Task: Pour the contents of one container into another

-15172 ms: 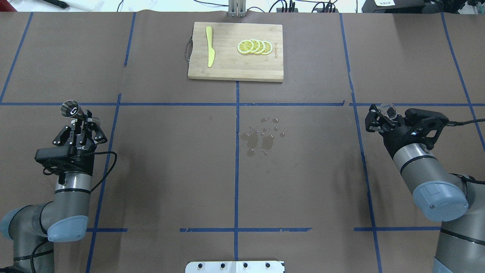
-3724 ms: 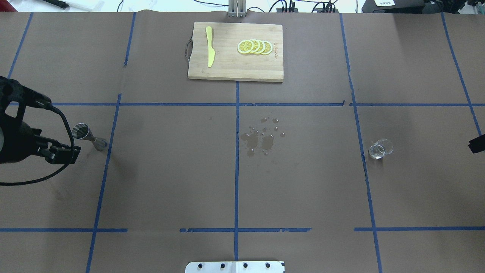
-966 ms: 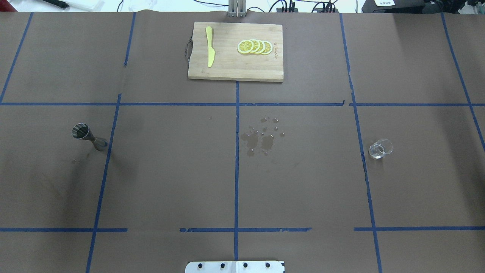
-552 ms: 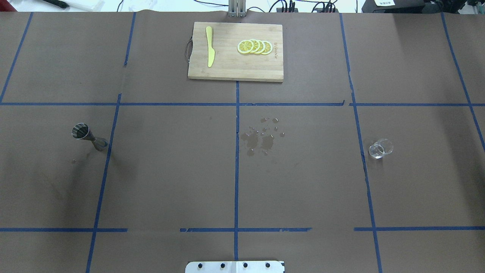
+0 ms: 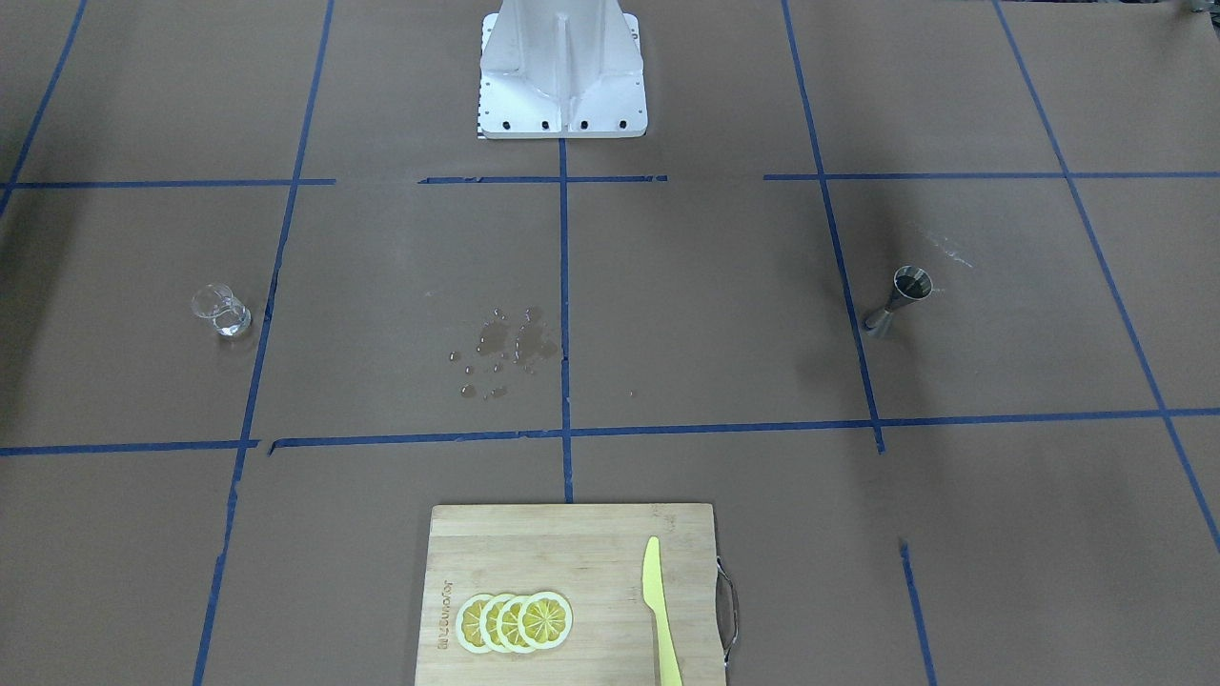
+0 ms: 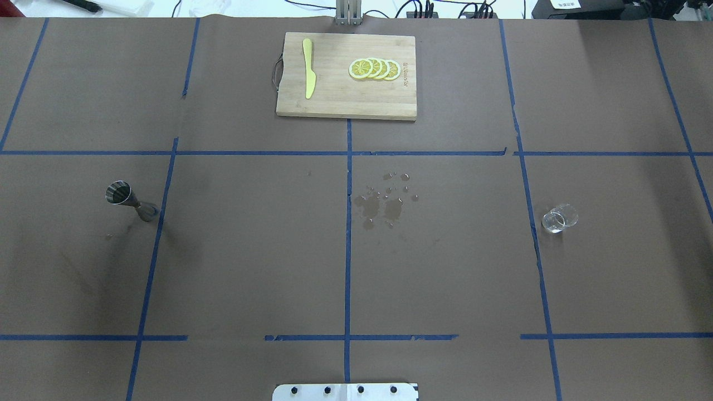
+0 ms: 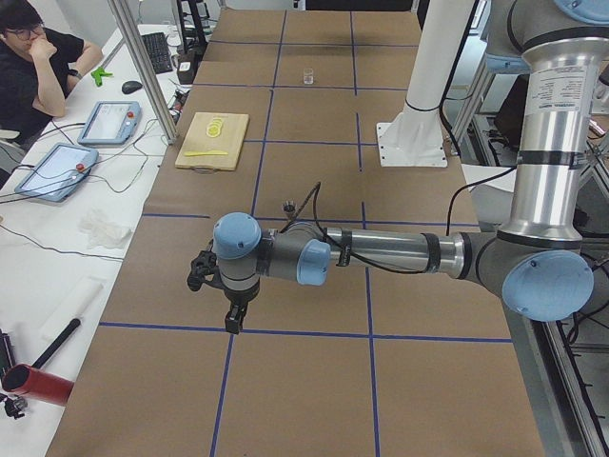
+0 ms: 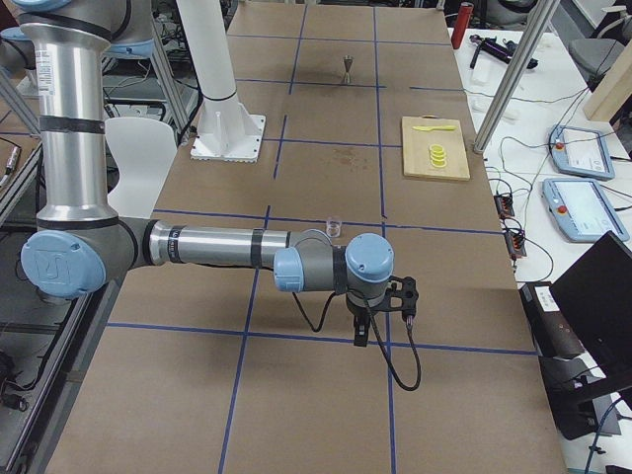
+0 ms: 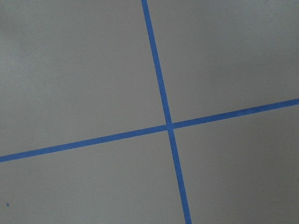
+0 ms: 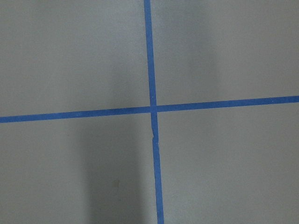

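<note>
The left gripper (image 7: 231,326) hangs over bare paper at one table end and the right gripper (image 8: 361,338) at the other; whether either is spread or pressed together cannot be told. Both containers stand free: the glass cup (image 6: 560,218) on the robot's right, the jigger (image 6: 129,201) upright well apart on its left, a wet patch (image 6: 383,205) between. No pour seems to be in hand; another would call for regrasping each vessel.

The cutting board (image 5: 572,548) and the yellow knife (image 5: 656,600) on it are cut off by the front-facing view's bottom edge. Left gripper (image 7: 232,324) and right gripper (image 8: 360,336) appear only side-on, jaw spacing unreadable.
</note>
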